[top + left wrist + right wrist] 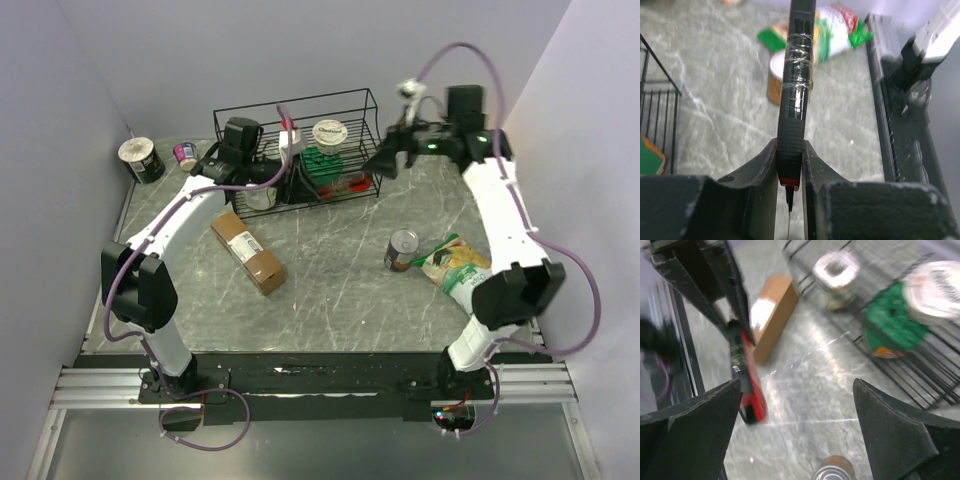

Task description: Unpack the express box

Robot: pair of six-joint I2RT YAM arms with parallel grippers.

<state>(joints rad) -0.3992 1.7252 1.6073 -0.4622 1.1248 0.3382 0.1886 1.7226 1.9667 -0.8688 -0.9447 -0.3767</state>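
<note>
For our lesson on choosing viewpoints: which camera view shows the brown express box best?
The top external view: the whole express box shows sharply from above, label included. The right wrist view shows it only blurred and at an angle; the left wrist view does not show it.

Table: grey, marble-veined.
Express box: flat, left of centre, diagonal, label upward.
Tin can: upright, right of centre.
Snack bag: flat, just beside the can.
Wire rack: far edge.
White-lidded tub, small cup: far left corner.
</note>
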